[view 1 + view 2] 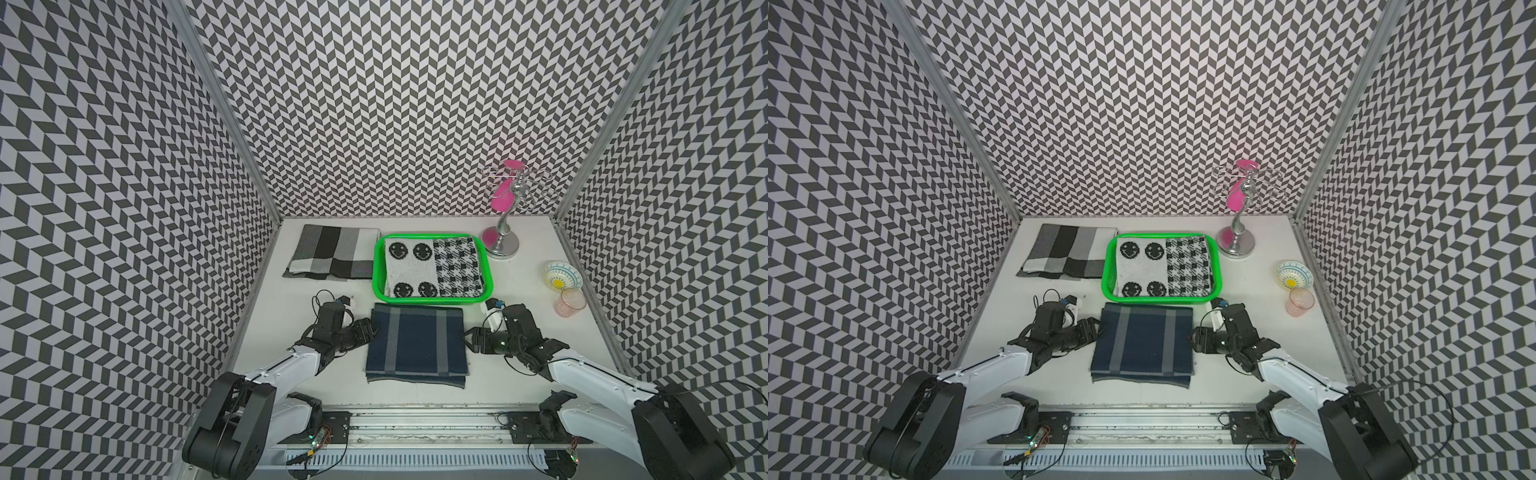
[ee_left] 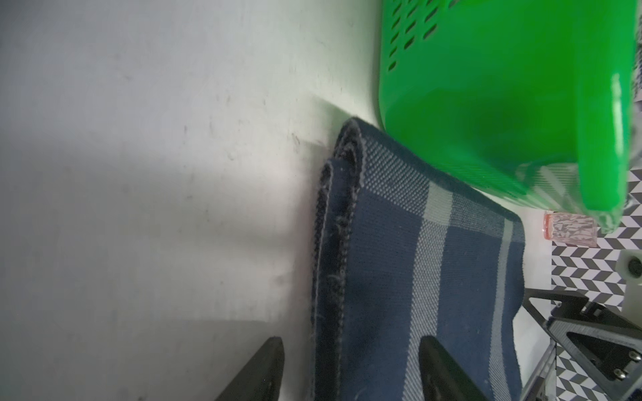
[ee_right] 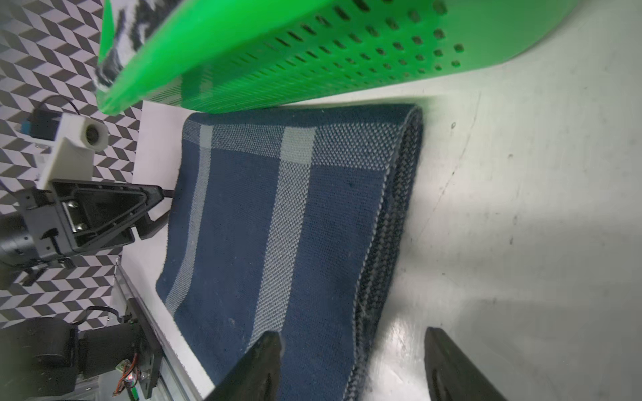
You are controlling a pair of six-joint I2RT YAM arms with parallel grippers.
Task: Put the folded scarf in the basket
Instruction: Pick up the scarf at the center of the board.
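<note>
Symmetrically, left gripper (image 1: 371, 329) and right gripper (image 1: 468, 338) flank the folded scarf (image 1: 415, 345), fingers spread at its edges.

No lettering, brand, number or label could be read on anything in these views. The only sign-like marks were four black smiley faces knitted into the white half of the black-and-white scarf (image 1: 409, 266) that lay in the green basket (image 1: 428, 298), seen in both top views: two near its far edge and two near its near edge.
</note>
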